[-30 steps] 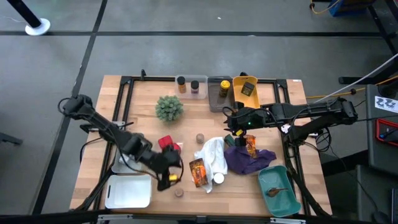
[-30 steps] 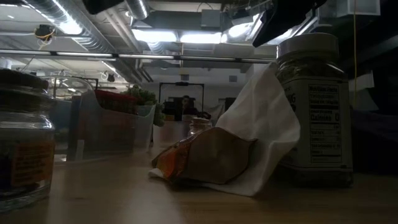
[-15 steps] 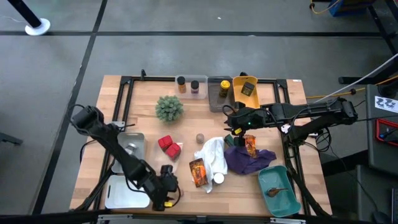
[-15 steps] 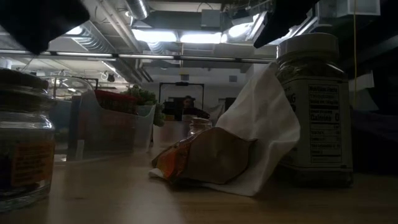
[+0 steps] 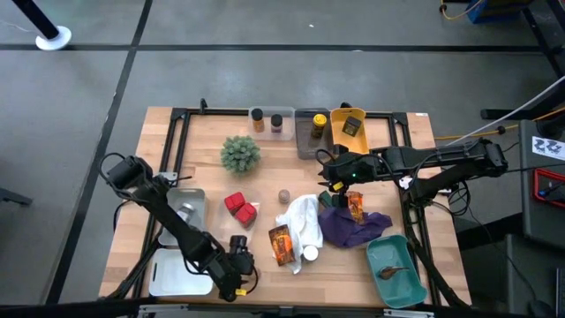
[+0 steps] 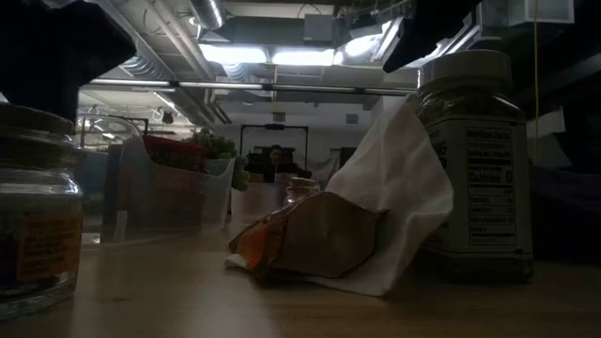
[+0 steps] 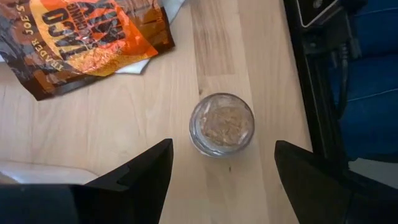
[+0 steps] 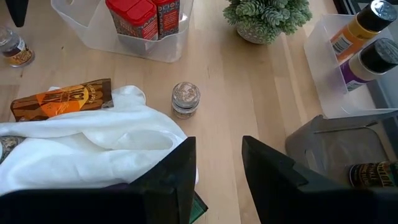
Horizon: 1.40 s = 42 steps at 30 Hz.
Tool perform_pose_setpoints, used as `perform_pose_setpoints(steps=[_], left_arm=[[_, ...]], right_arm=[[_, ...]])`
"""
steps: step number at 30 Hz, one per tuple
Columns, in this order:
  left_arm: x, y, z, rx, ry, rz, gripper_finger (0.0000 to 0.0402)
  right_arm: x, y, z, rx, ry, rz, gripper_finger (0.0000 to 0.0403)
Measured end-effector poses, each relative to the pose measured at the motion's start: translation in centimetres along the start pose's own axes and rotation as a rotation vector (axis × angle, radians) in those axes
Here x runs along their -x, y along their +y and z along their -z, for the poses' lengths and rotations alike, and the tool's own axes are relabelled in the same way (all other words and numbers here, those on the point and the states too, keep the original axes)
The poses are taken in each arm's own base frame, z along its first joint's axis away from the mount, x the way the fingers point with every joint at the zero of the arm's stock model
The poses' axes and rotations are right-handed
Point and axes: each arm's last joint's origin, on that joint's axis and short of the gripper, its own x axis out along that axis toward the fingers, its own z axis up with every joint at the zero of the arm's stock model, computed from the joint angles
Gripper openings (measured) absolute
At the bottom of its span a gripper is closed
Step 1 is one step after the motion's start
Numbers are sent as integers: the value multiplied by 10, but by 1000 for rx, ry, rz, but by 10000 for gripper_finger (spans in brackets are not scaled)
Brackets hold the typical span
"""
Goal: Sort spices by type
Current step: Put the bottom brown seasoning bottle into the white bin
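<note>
Low view dim and backlit by ceiling lights; overhead and wrist views evenly bright.

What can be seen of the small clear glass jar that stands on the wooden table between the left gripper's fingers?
The small round clear glass jar stands upright on the pale wooden table, close to its front edge. From above, tan ground spice shows through its top. The left gripper hovers open over it, one dark finger at each side, neither touching. An orange foil taco seasoning packet lies apart from it. In the low view it shows an orange label.

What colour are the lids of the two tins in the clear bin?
Red lids, clearest in the right wrist view.
</note>
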Motion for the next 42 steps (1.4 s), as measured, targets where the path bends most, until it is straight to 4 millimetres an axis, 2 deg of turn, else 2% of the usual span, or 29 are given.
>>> perform_pose_setpoints(steps=[10, 23, 26, 30, 33, 38, 42], left_arm=[[-23, -4, 3, -43, -8, 0, 265], [-32, 2, 1, -58, -16, -13, 265], [-32, 2, 1, -56, -16, -10, 251], [-32, 1, 0, -52, -25, -2, 205], [-31, -1, 0, -49, -28, 14, 163], [-21, -1, -4, 30, -22, 52, 160], [6, 1, -14, 100, -68, 87, 160]], right_arm=[[0, 0, 0, 0, 0, 0, 131], [0, 0, 0, 0, 1, 0, 131], [0, 0, 0, 0, 3, 0, 131], [0, 0, 0, 1, 3, 0, 131], [0, 0, 0, 1, 3, 0, 131], [0, 0, 0, 1, 3, 0, 131], [0, 0, 0, 1, 4, 0, 131]])
